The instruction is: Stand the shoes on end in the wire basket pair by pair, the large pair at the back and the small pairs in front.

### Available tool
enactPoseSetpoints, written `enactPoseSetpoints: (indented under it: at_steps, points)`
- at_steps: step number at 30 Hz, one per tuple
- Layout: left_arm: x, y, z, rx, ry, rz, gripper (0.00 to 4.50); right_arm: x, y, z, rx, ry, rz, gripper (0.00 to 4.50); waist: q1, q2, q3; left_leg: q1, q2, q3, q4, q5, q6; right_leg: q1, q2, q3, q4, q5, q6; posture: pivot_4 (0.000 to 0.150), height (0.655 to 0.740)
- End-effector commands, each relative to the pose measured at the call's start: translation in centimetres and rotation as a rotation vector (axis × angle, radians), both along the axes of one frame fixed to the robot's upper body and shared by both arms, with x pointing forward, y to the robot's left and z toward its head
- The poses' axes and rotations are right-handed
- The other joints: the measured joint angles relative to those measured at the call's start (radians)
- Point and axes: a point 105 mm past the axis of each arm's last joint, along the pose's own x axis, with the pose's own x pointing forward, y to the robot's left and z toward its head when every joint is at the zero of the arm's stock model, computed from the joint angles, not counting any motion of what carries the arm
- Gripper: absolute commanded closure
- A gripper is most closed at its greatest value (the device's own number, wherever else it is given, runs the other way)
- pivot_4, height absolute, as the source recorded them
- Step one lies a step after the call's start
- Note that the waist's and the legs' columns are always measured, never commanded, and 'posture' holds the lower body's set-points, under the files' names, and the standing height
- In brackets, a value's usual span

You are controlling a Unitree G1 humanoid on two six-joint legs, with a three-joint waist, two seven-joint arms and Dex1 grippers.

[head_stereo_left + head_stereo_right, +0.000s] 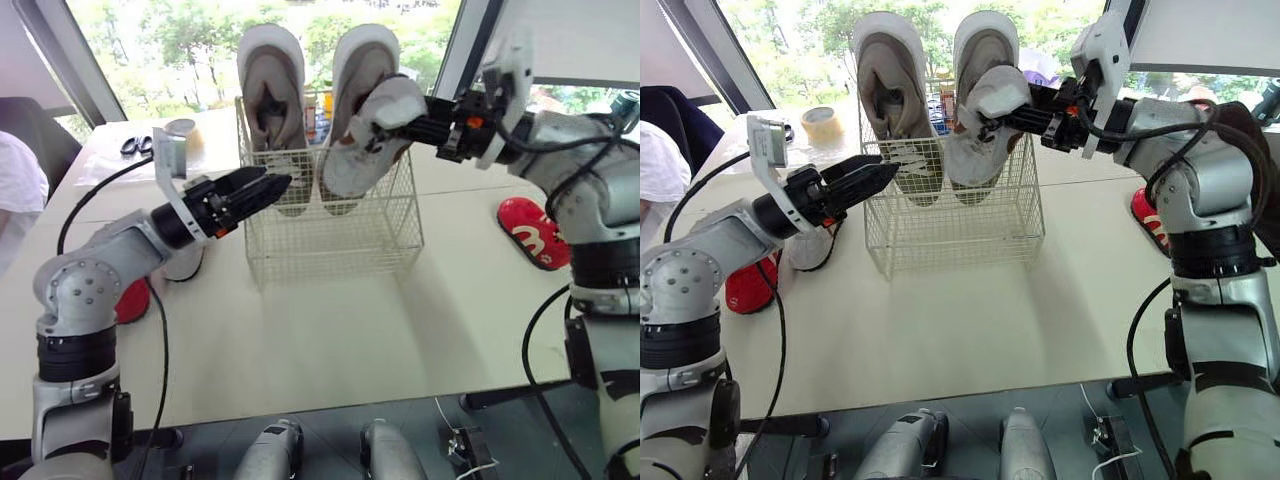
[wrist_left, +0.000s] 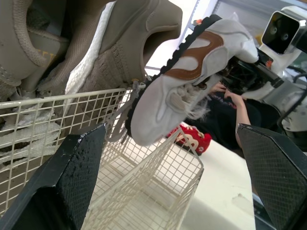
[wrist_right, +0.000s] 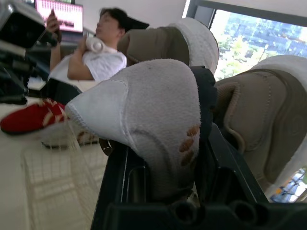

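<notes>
Head view: we've got the big pair (image 1: 272,90) standing on end at the back of the basket (image 1: 330,240) on the tabletop (image 1: 350,330). The right gripper (image 1: 402,115) is clamped on a small shoe (image 1: 362,145), hanging toe-down over the front right. The left gripper (image 1: 275,186) hangs by the basket's left side.
Left wrist view: its fingers (image 2: 72,177) are spread apart.
Right wrist view: we see the small shoe's heel pinched tight.

Legible text, numbers, signs: none. Red shoe (image 1: 533,232), lying on the table (image 1: 330,330): white emblem on its side (letter-like curves, too small to read as a brand). Monitor (image 3: 58,9): lit pink screen, contents unreadable.
</notes>
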Motion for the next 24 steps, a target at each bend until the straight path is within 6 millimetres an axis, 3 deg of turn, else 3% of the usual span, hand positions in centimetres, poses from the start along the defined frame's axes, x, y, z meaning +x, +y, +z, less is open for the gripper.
enactPoseSetpoints:
  at_steps: [1,6,15,16,18,22,23,24]
  points:
    - [-0.7,-0.3,0.9,0.004,-0.063,0.000,0.04,0.2,-0.3,1.1,-0.070,-0.118,0.033,3.78,0.001,0.000,0.000,0.000,0.000,0.000,0.000,0.000,0.000,0.000,0.000,0.000,0.000,0.000,0.000,0.150,0.7400]
    - [-0.9,-0.5,0.6,0.011,-0.062,-0.004,0.04,1.0,-0.8,-1.6,-0.197,-0.112,0.070,3.78,0.002,0.000,0.000,0.000,0.000,0.000,-0.001,0.001,-0.001,0.000,0.000,0.000,-0.002,0.000,0.000,0.150,0.7400]
    - [-0.9,-0.8,0.6,0.015,-0.066,-0.010,0.04,2.8,-1.7,-5.2,-0.225,-0.060,0.038,3.78,0.002,0.000,0.000,0.000,0.000,0.000,-0.001,0.002,-0.004,0.000,0.000,0.000,-0.002,0.000,0.000,0.150,0.7400]
    - [-0.9,-0.9,0.6,0.016,-0.066,-0.011,0.00,3.0,-1.9,-5.5,-0.231,-0.059,0.026,2.99,0.002,0.000,0.000,0.000,0.000,0.000,-0.001,0.003,-0.005,0.000,0.000,0.000,-0.002,0.000,0.000,0.150,0.7400]
    - [-0.9,-1.0,0.6,0.018,-0.067,-0.013,0.00,3.1,-2.1,-6.0,-0.248,-0.064,0.015,2.41,0.003,0.000,0.000,0.000,0.000,0.000,-0.001,0.003,-0.005,0.000,0.000,0.000,-0.002,0.000,0.000,0.150,0.7400]
    - [-1.0,-1.0,0.5,0.038,-0.068,-0.011,0.00,2.5,-2.6,-5.6,-0.291,-0.102,-0.004,0.38,0.003,0.000,0.000,0.000,0.000,0.000,-0.001,0.003,-0.006,0.000,0.000,0.000,-0.002,0.000,0.000,0.150,0.7400]
    - [-1.1,-0.9,0.5,0.044,-0.068,-0.009,0.00,2.3,-2.8,-5.4,-0.312,-0.116,-0.011,0.05,0.003,0.000,0.000,0.000,0.000,0.000,-0.001,0.003,-0.006,0.000,0.000,0.000,-0.002,0.000,0.000,0.150,0.7400]
    - [-1.1,-0.7,0.4,0.051,-0.067,-0.005,0.00,2.0,-3.0,-5.3,-0.335,-0.128,-0.020,0.05,0.003,0.000,0.000,0.000,0.000,0.000,-0.001,0.003,-0.006,0.000,0.000,0.000,-0.002,0.000,0.000,0.150,0.7400]
